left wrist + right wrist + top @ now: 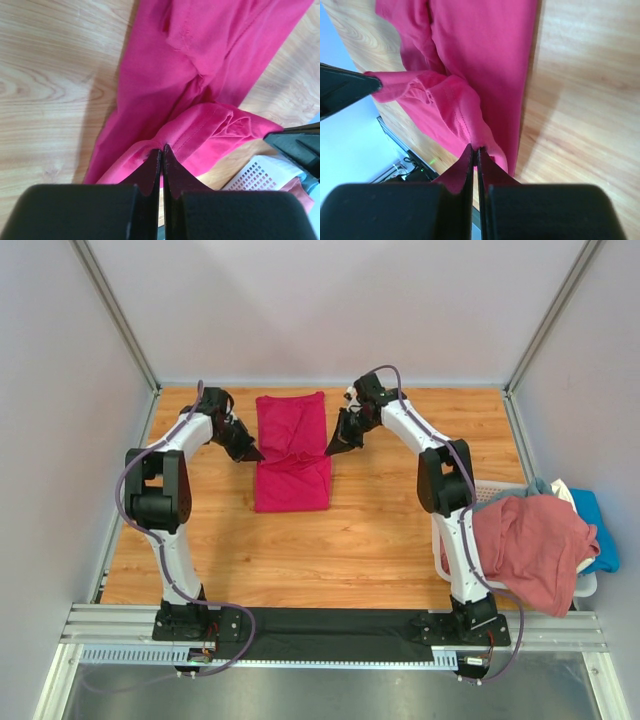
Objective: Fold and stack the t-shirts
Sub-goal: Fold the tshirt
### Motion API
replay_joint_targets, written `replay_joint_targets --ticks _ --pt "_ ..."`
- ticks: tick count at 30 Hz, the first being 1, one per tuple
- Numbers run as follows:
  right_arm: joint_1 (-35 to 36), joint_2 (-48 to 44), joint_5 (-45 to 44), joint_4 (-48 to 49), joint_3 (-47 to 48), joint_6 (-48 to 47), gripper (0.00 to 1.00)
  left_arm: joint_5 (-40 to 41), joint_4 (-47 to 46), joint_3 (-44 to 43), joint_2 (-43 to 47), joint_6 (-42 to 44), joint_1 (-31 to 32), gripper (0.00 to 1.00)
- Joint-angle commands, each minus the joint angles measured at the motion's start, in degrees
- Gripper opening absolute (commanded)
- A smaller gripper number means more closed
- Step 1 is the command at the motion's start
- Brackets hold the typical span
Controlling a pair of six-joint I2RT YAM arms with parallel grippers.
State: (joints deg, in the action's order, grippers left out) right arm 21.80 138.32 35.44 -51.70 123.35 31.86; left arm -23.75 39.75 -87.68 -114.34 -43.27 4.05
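Jaws of the left gripper and right gripper were clamped on opposite edges of the soft magenta-red cloth t-shirt; limp and light, it seemed best held at its hems.

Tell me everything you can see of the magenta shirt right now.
The magenta shirt is soft, plain cloth with stitched hems. It lies on the wooden table as a narrow strip running away from the arms, wrinkled across its middle. The left gripper and right gripper pinch its side edges at mid-length, fingers shut on the cloth, with a hemmed fold bunched between them. Nothing else touches it. No label shows.
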Motion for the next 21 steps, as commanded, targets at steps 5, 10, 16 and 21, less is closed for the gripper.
replay_joint_targets --ticks 5,10,16,21 --pt "-0.4 4.1 4.2 2.6 7.6 2.2 0.0 -0.6 -1.2 -2.0 -1.2 -0.7 -0.9 0.0" --pt "-0.5 6.0 5.3 3.5 10.0 3.5 0.0 -0.8 -1.2 -2.8 -2.5 -1.2 -1.4 0.0" --pt "-1.8 8.5 5.0 3.7 12.6 4.6 0.02 -0.3 -0.7 -5.1 -4.3 -0.4 -1.9 0.06" --pt "-4.3 9.1 4.3 3.5 14.2 5.6 0.17 2.1 1.5 -9.0 -3.3 2.6 -2.0 0.3"
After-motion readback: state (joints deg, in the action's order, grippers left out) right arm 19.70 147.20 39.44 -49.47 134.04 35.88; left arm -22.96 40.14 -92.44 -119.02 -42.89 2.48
